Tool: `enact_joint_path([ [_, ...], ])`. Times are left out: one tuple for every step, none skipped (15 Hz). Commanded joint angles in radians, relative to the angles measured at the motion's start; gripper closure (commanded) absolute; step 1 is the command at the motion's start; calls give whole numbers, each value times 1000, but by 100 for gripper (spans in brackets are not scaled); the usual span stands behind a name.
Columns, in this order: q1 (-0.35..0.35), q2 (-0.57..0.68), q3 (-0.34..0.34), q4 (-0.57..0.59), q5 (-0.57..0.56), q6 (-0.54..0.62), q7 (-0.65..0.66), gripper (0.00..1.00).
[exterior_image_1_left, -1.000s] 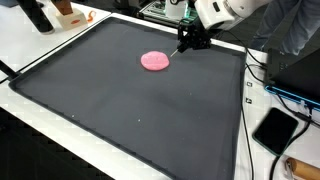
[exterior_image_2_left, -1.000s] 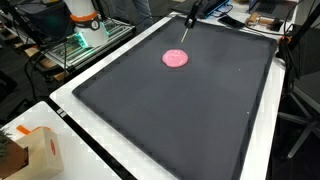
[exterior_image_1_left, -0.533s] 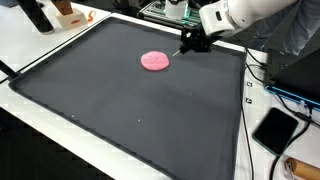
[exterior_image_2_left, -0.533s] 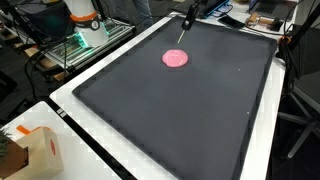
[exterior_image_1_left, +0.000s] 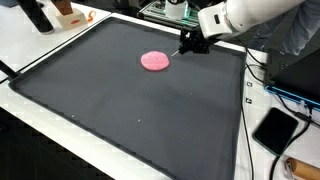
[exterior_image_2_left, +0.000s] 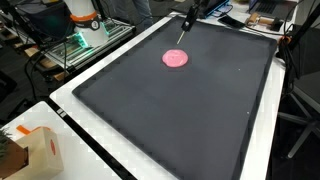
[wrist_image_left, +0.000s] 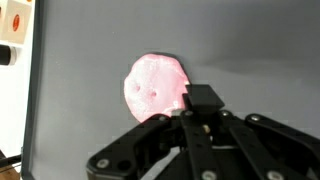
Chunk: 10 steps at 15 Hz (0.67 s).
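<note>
A flat pink disc (exterior_image_1_left: 155, 61) (exterior_image_2_left: 176, 58) (wrist_image_left: 156, 84) with small dimples lies on the dark mat (exterior_image_1_left: 130, 100) (exterior_image_2_left: 190, 110) near its far side. My gripper (exterior_image_1_left: 190, 42) (exterior_image_2_left: 189, 14) (wrist_image_left: 204, 112) hangs just beside and above the disc. Its fingers are shut on a thin pale stick (exterior_image_2_left: 183, 33) that points down toward the disc's edge. In the wrist view the fingertips show as a black block (wrist_image_left: 205, 98) right next to the disc. Whether the tip touches the disc or the mat is unclear.
A white border (exterior_image_2_left: 70, 95) frames the mat. A black phone-like slab (exterior_image_1_left: 276, 129) lies off the mat, with cables (exterior_image_1_left: 262, 80) near it. A cardboard box (exterior_image_2_left: 35, 150) sits at one corner. Lab equipment (exterior_image_2_left: 85, 30) stands beyond the mat's edge.
The arm has shifted slightly, and the stick's tip stays beside the disc. The pink disc has not moved.
</note>
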Motion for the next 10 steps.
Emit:
enact_joint_path([
  [-5,17,-6,24,-10,-17,0,97],
  [-9,16,-8,24,-8,-14,-2,97],
  [-14,15,-9,24,-4,-10,-5,97],
  [-19,13,-10,24,0,-7,-8,97],
  [-25,11,-11,24,3,-4,-11,97],
  [-30,9,-12,24,6,-2,-13,97],
  [-35,7,-12,24,9,0,-17,97],
  [-41,4,-14,24,12,4,-18,97],
  [-47,2,-14,25,15,7,-20,97],
  [-55,-2,-14,25,20,11,-25,97],
])
